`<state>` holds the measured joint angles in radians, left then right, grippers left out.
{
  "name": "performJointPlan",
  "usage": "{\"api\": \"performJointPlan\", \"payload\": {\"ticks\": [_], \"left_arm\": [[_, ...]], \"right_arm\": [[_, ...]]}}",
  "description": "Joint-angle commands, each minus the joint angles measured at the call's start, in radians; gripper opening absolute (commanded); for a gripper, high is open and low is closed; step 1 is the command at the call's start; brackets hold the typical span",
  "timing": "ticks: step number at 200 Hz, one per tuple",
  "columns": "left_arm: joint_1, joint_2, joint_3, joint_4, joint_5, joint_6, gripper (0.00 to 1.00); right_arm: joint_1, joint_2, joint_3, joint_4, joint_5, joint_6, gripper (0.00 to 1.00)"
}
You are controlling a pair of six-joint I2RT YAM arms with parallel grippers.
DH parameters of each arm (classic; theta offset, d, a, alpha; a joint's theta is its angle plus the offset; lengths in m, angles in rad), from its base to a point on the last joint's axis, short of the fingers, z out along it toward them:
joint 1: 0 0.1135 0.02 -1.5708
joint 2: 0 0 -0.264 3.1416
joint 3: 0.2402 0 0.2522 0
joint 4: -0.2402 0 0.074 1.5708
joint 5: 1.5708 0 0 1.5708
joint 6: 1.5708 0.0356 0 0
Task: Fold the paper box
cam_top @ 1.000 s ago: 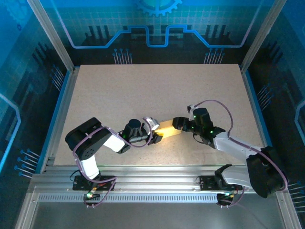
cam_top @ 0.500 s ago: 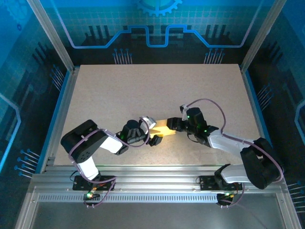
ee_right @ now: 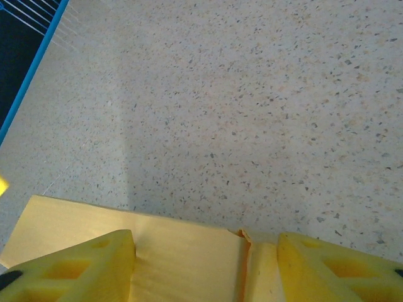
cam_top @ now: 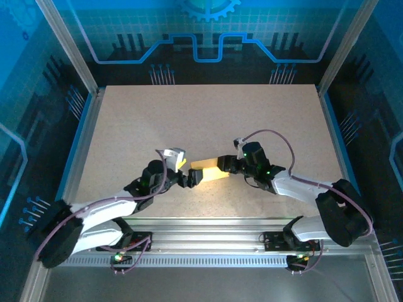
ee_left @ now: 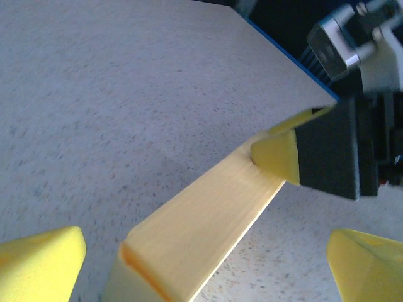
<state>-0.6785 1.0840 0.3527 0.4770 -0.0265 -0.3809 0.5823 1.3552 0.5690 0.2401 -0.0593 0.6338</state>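
Speckled tabletop (cam_top: 208, 119), blue walls (cam_top: 208, 38); paper box (cam_top: 208, 171) tight in right hand (cam_top: 225, 167), left hand (cam_top: 188, 173) open around its end.

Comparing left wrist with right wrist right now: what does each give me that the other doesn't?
Left wrist: the paper box seen lengthwise, its near end between the left gripper's spread fingers and clear of both, with the right gripper at its far end. Right wrist: a fold seam and narrow flap at the box end beside one yellow finger; whether it is clamped is unclear. Both: the box above the speckled table.
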Motion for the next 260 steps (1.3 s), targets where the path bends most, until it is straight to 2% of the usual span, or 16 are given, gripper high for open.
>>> {"api": "performJointPlan", "payload": {"ticks": [1, 22, 49, 75, 119, 157, 172, 185, 203, 216, 224, 260], "left_arm": [[0.015, -0.066, 0.056, -0.318, -0.083, -0.311, 0.95], [0.023, -0.041, 0.117, -0.437, -0.093, -0.419, 0.85], [0.031, 0.048, 0.201, -0.481, -0.092, -0.484, 0.62], [0.03, 0.121, 0.236, -0.476, -0.077, -0.47, 0.54], [0.035, 0.197, 0.196, -0.465, -0.091, -0.458, 0.42], [0.038, 0.266, 0.111, -0.363, -0.095, -0.44, 0.32], [0.038, 0.289, 0.084, -0.304, -0.092, -0.415, 0.31], [0.038, 0.284, 0.065, -0.236, -0.064, -0.345, 0.37], [0.039, 0.235, 0.071, -0.195, -0.055, -0.237, 0.67], [0.04, 0.201, 0.121, -0.244, -0.074, -0.142, 0.89], [0.042, 0.188, 0.161, -0.287, -0.085, -0.09, 0.98], [0.055, 0.152, 0.326, -0.511, -0.167, 0.103, 0.99]], "right_arm": [[0.023, 0.059, -0.04, -0.253, 0.027, -0.043, 0.6], [0.027, 0.059, -0.036, -0.254, 0.025, -0.046, 0.6], [0.03, 0.043, -0.045, -0.266, 0.036, -0.049, 0.6], [0.029, 0.023, -0.05, -0.277, 0.043, -0.051, 0.6], [0.029, 0.002, -0.053, -0.29, 0.057, -0.053, 0.6], [0.029, 0.026, -0.057, -0.277, 0.056, -0.049, 0.6], [0.029, 0.033, -0.057, -0.273, 0.054, -0.048, 0.6], [0.03, 0.033, -0.049, -0.276, 0.049, -0.046, 0.6], [0.029, 0.029, -0.012, -0.318, 0.042, -0.043, 0.6], [0.03, 0.034, 0.034, -0.375, 0.052, -0.036, 0.6], [0.03, 0.032, 0.054, -0.395, 0.054, -0.034, 0.6], [0.017, -0.001, 0.129, -0.433, 0.05, -0.045, 0.69]]}}
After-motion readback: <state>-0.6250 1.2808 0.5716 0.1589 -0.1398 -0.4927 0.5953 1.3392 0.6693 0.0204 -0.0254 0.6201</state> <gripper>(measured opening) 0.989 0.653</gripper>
